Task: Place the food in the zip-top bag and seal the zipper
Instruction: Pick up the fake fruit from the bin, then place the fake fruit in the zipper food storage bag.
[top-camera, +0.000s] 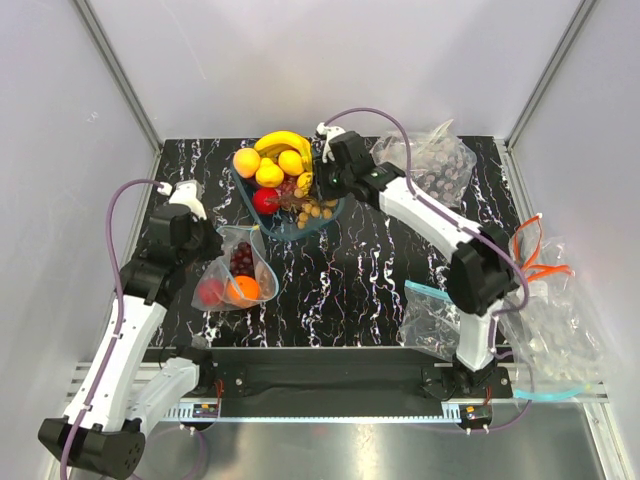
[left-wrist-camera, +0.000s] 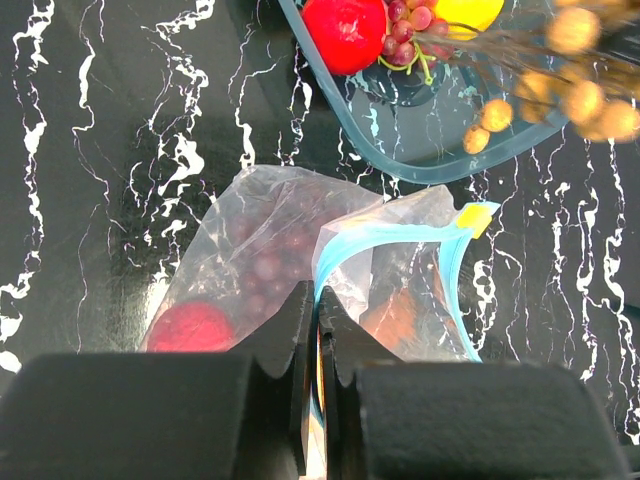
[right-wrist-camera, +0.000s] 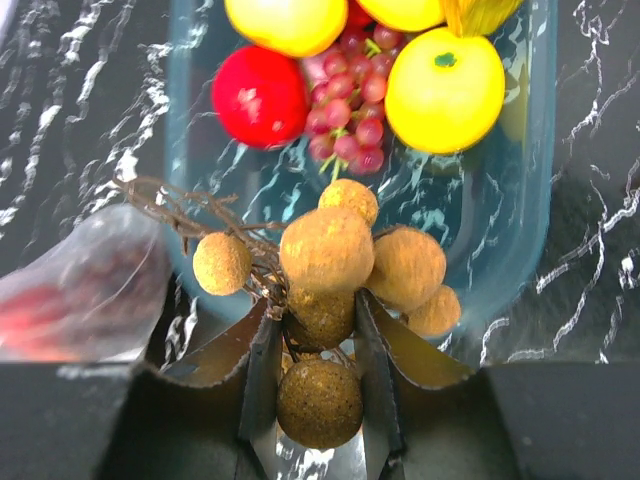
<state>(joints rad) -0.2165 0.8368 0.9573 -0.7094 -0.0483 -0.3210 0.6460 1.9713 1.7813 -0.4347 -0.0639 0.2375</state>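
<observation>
Right arm reaches to the middle of the table (top-camera: 370, 275), its right gripper (right-wrist-camera: 318, 340) clamped on the tan nut cluster (right-wrist-camera: 340, 255) over the near part of the blue bowl (right-wrist-camera: 505, 250), which holds the banana (top-camera: 283, 140), yellow fruits (right-wrist-camera: 445, 90), bowl apple (right-wrist-camera: 260, 95) and bowl grapes (right-wrist-camera: 345, 115). Left arm is bent up at the left side, its left gripper (left-wrist-camera: 318, 335) pinched tight on the zipper (left-wrist-camera: 400, 235) of the zip-top bag (left-wrist-camera: 265, 240); the bag lies just near-left of the bowl with the bagged apple (left-wrist-camera: 190, 328), bagged grapes (top-camera: 242, 258) and orange (top-camera: 243, 290) inside. The table is black marble with white veins, spare clear bags (top-camera: 435, 160) sit along the right, and white walls (top-camera: 300, 60) with metal posts (top-camera: 120, 75) stand around.
</observation>
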